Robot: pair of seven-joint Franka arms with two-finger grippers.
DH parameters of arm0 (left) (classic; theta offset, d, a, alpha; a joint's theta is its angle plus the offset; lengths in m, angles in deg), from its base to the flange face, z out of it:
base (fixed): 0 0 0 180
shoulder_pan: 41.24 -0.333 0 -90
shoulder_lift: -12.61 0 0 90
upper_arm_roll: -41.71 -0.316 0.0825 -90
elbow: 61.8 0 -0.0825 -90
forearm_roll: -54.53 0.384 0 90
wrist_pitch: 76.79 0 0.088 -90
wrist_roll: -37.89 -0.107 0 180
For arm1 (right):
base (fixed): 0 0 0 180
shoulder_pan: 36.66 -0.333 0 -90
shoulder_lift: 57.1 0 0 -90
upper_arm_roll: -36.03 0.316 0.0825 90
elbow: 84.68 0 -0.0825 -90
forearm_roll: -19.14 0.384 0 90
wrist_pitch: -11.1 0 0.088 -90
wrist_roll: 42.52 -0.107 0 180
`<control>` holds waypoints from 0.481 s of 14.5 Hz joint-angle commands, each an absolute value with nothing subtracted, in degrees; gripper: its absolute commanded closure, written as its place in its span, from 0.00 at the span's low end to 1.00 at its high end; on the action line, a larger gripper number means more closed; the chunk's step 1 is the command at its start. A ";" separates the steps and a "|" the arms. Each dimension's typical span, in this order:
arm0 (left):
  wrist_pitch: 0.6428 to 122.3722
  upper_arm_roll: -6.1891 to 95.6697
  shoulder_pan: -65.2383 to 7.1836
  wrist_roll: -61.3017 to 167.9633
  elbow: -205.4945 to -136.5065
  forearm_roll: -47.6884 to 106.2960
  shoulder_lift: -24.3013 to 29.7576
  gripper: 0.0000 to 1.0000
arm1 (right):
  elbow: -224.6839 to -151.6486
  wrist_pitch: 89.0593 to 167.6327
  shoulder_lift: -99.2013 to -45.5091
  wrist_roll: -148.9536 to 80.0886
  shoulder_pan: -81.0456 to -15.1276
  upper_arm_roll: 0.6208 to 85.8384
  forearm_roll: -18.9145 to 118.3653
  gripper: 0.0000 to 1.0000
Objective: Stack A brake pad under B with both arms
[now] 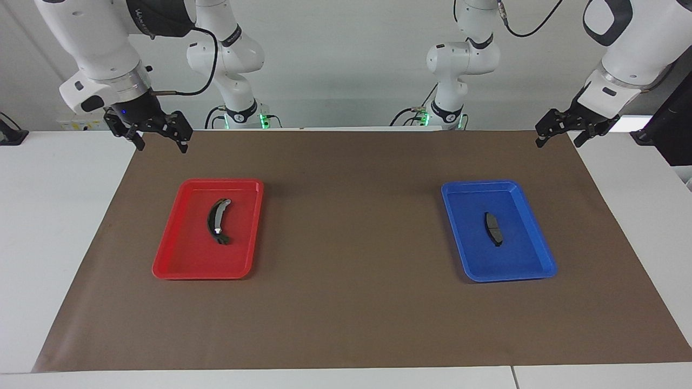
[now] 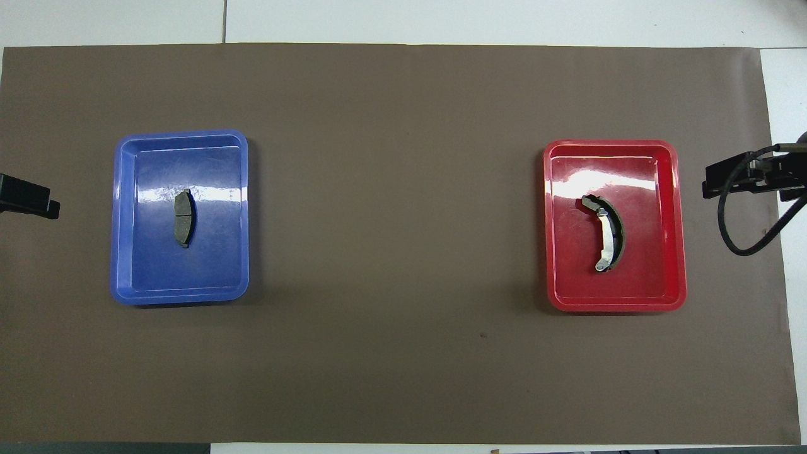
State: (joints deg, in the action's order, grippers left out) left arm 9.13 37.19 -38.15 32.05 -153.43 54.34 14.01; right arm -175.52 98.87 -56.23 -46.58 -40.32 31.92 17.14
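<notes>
Looking across the table, you see the A brake pad (image 1: pixel 492 228), short and dark grey with a faint centre groove, lying flat in the middle of the blue tray (image 1: pixel 532 270) toward the left arm's end of the table. B (image 1: pixel 217 221), the longer black crescent with silvery patches near its ends, lies in the middle of the red tray (image 1: pixel 167 267) toward the right arm's end. The two pads are well apart, each alone in its own tray, and nothing is stacked yet. Both trays sit on the brown mat (image 1: pixel 351 302) that covers most of the white table (image 1: pixel 54 216).

Your left gripper (image 1: pixel 559 136) hangs in the air near the middle of the mat's edge at the left arm's end, well clear of the blue tray; its fingers stand apart and hold nothing. Your right gripper (image 1: pixel 161 142) hangs near the middle of the mat's edge at the right arm's end, well clear of the red tray, its fingers likewise spread and empty. In the overhead view only the edges of the two grippers show, the left one (image 2: pixel 28 197) beside the blue tray (image 2: pixel 120 252) and the right one (image 2: pixel 750 176), with its looping cable, beside the red tray (image 2: pixel 678 252).
</notes>
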 commanded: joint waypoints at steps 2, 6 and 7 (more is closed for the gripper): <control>9.52 37.41 -38.43 31.47 -154.44 55.49 14.99 0.01 | -176.17 99.43 -55.96 -46.74 -39.83 32.42 17.91 0.00; 9.52 37.41 -38.52 31.47 -154.44 55.50 14.99 0.01 | -176.08 99.52 -55.96 -46.74 -39.83 32.34 17.82 0.00; 9.17 37.41 -38.43 31.47 -154.44 55.41 14.99 0.01 | -176.08 99.52 -55.96 -46.82 -39.83 32.42 17.82 0.00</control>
State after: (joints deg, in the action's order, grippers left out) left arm 9.12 37.19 -38.15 32.05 -153.43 54.34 14.01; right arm -175.53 98.87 -56.23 -46.58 -40.32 31.92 17.14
